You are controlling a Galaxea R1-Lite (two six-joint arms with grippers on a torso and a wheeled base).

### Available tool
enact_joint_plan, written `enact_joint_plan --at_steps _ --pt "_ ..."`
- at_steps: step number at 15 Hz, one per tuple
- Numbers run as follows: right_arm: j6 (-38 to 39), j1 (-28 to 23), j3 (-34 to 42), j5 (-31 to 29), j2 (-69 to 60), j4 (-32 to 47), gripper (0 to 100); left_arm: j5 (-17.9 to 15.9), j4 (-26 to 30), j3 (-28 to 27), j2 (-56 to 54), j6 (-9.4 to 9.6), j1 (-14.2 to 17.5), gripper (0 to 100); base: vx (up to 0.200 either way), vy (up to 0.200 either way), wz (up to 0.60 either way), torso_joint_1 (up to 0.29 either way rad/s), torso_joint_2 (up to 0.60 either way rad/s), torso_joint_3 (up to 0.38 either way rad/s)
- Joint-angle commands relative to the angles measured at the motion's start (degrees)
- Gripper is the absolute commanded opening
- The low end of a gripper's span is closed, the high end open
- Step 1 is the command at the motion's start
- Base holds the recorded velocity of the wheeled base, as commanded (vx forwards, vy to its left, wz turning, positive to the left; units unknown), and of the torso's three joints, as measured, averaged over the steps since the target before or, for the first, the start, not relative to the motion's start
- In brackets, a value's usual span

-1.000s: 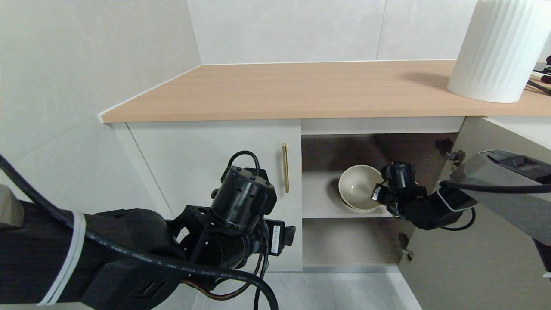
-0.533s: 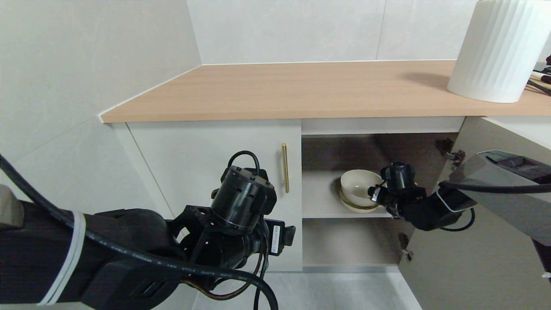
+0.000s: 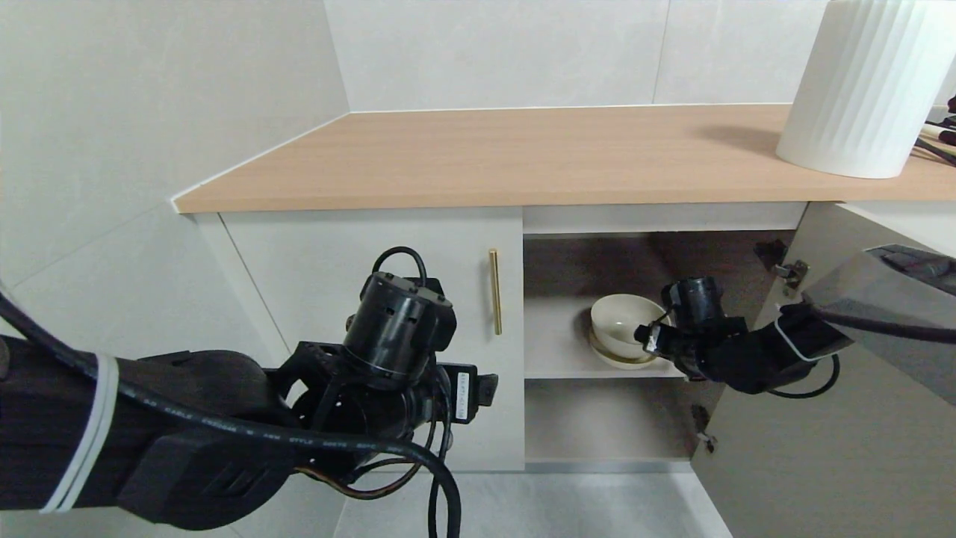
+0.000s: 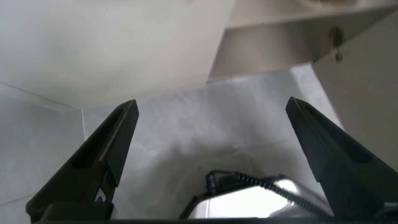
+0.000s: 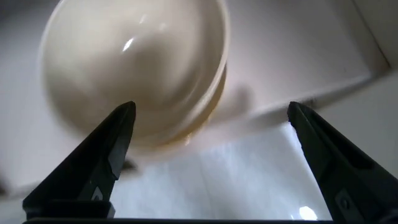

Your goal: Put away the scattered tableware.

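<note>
Our right gripper (image 5: 209,109) is spread wide and grips nothing, its tips just before the bowl (image 5: 134,68). The bowl sits upright on the cabinet shelf (image 3: 556,336), nested on a second dish (image 3: 620,362), likely stacked to save room. The door (image 3: 821,448) stands open, giving a way in. Our left gripper (image 4: 211,106), also spread and empty, hangs low over the floor (image 4: 205,143), we judge to keep clear.
</note>
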Motion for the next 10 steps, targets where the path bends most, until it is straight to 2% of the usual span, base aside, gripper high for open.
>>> enact_joint_plan --at_steps 1,2,5,6,7,8,9,10 --pt "0.1 1.9 2.2 1.4 -9.5 5.5 100 -0.1 -0.1 0.6 -1.9 -0.16 1.0 100 0.000 0.000 0.00 0.000 0.00 0.000" --pt "0.1 3.3 6.4 4.2 -17.4 10.5 100 -0.4 -0.4 1.5 -4.0 1.42 3.3 100 0.000 0.000 0.00 0.000 0.00 0.000" --pt "-0.2 5.8 13.6 9.4 -31.8 16.9 100 -0.4 -0.6 7.1 -12.2 5.99 6.6 100 0.000 0.000 0.00 0.000 0.00 0.000" --pt "-0.3 7.2 15.1 9.7 -35.9 21.1 100 -0.5 -0.5 9.1 -15.1 6.69 7.8 100 0.000 0.000 0.00 0.000 0.00 0.000" --pt "-0.3 7.4 15.4 9.8 -36.5 21.8 100 -0.5 -0.6 9.5 -15.7 6.69 8.0 100 0.000 0.000 0.00 0.000 0.00 0.000" --pt "-0.6 10.8 18.3 9.8 -42.9 27.9 100 -1.3 -0.3 13.2 -21.0 6.69 8.4 100 0.000 0.000 0.00 0.000 0.00 0.000" --pt "-0.6 11.3 18.4 9.8 -44.7 29.3 100 -2.5 -0.3 14.6 -22.5 6.78 9.0 100 0.000 0.000 0.00 0.000 0.00 0.000" --pt "-0.5 11.6 18.0 9.6 -47.7 33.7 100 -4.4 -0.2 16.9 -25.5 6.78 11.0 100 0.000 0.000 0.00 0.000 0.00 0.000"
